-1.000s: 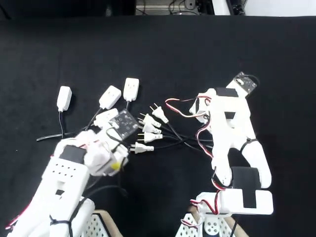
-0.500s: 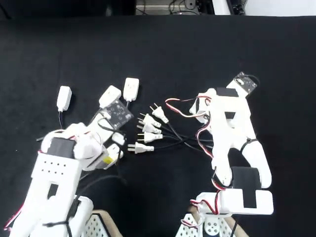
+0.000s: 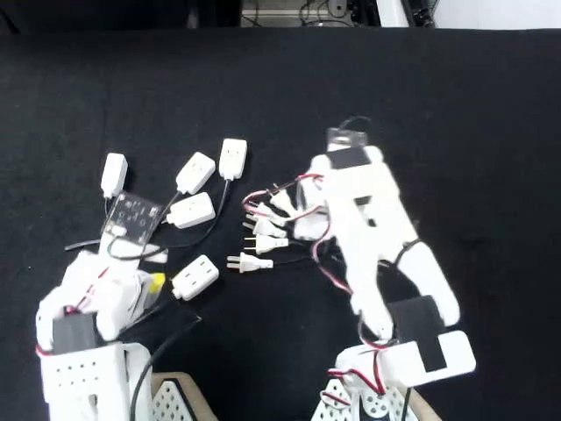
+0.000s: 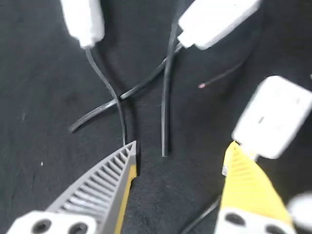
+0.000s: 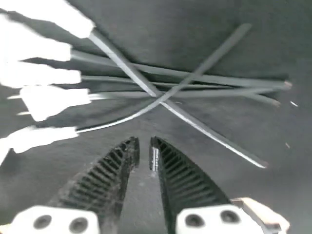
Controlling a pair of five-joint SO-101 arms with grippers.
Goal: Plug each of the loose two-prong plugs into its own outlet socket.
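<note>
Left arm [image 3: 88, 307] has drawn back toward its base, uncovering the outlet sockets [image 3: 195, 210]. Right arm [image 3: 368, 219] has swung over the plug cords [image 5: 195, 78].

Left gripper [image 4: 181, 148]: jaws wide apart, empty.

Right gripper [image 5: 142, 144]: fingers nearly together, holding nothing.

Two-prong plugs [image 3: 263, 230] lie loose beside the sockets.

Step looks like the first pick-up. Next, the right jaws must open around a plug body.

Black cloth table [image 3: 438, 105], with cables [image 3: 316, 10] behind.

a black tabletop [image 3: 491, 132] with tangled cables [image 3: 317, 10] beyond its far edge.
</note>
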